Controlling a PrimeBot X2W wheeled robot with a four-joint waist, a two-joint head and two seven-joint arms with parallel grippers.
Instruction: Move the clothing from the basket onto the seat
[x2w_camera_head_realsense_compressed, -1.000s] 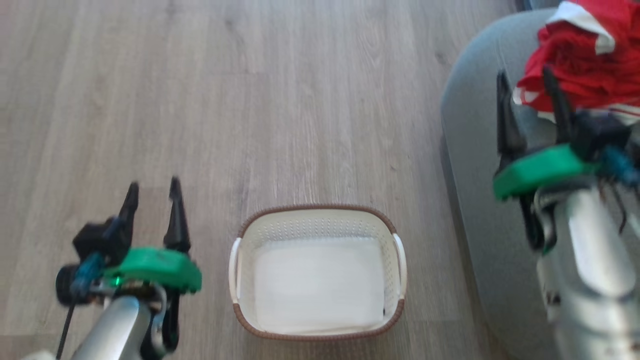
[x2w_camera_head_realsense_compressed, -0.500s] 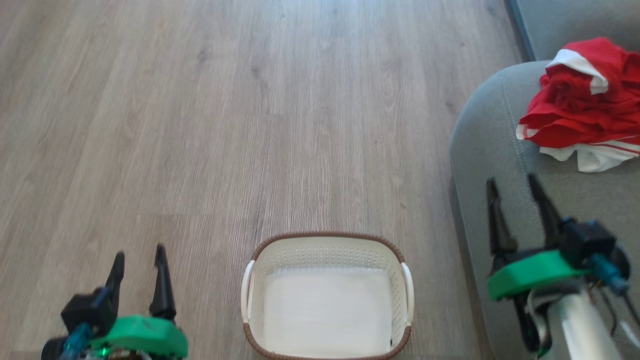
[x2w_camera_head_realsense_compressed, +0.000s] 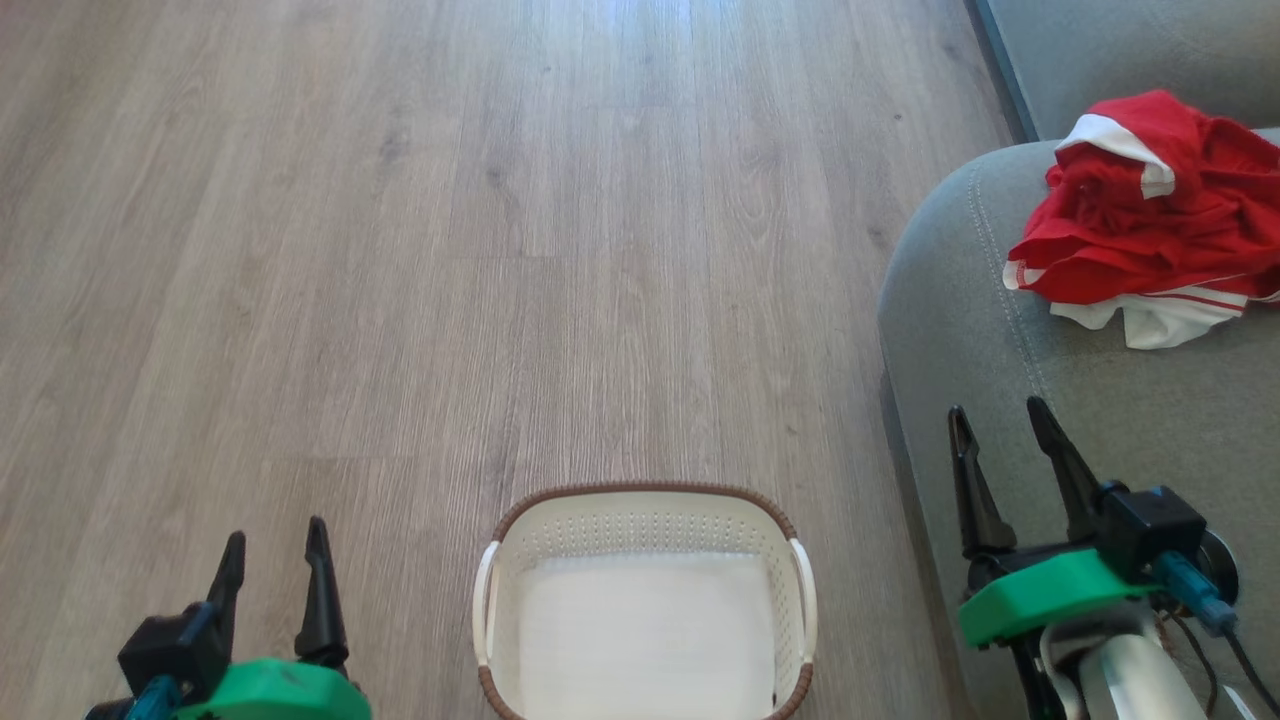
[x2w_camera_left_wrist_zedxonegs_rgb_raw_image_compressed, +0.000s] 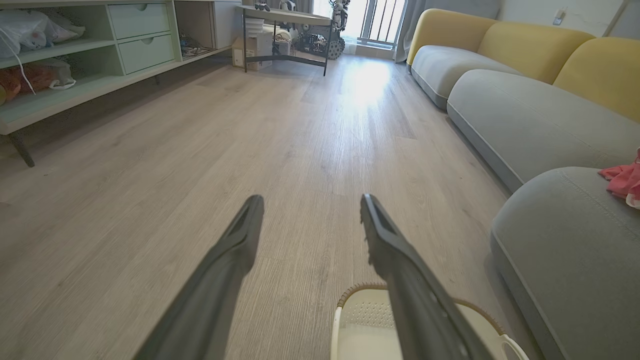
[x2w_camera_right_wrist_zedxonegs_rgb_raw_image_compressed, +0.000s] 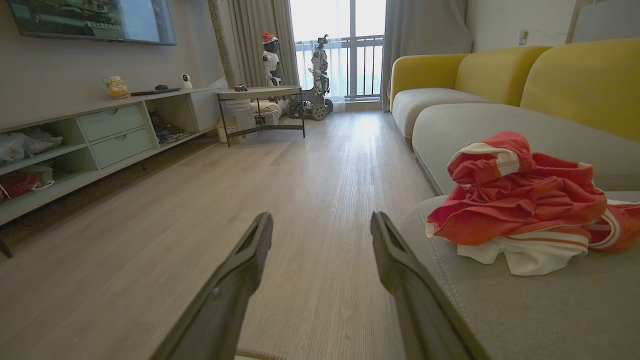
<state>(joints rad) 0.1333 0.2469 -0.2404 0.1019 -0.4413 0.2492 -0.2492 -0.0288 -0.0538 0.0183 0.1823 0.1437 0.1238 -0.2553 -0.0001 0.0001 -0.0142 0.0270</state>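
Note:
The red clothing (x2w_camera_head_realsense_compressed: 1150, 215) with white trim lies in a crumpled heap on the grey-green seat (x2w_camera_head_realsense_compressed: 960, 300), at the right of the head view; it lies ahead and right of the fingers as clothing (x2w_camera_right_wrist_zedxonegs_rgb_raw_image_compressed: 520, 200) on the seat (x2w_camera_right_wrist_zedxonegs_rgb_raw_image_compressed: 525, 310). The white basket (x2w_camera_head_realsense_compressed: 645, 605) with its brown rim stands on the floor at bottom centre, with nothing in it. My right gripper (x2w_camera_head_realsense_compressed: 1000, 425) is open over the seat's left edge, well short of the clothing. My left gripper (x2w_camera_head_realsense_compressed: 272, 540) is open at lower left, left of the basket (x2w_camera_left_wrist_zedxonegs_rgb_raw_image_compressed: 360, 320).
Pale wood floor (x2w_camera_head_realsense_compressed: 450, 250) stretches ahead. A long grey sofa with yellow backs (x2w_camera_left_wrist_zedxonegs_rgb_raw_image_compressed: 525, 65) runs along the right. A low green shelf unit (x2w_camera_left_wrist_zedxonegs_rgb_raw_image_compressed: 75, 55) lines the left wall, and a small table (x2w_camera_right_wrist_zedxonegs_rgb_raw_image_compressed: 260, 100) stands at the far end.
The right gripper has pulled back from the clothing heap toward me, leaving it on the seat. The head view has shifted, so the basket sits lower in the picture. The left gripper is lower too.

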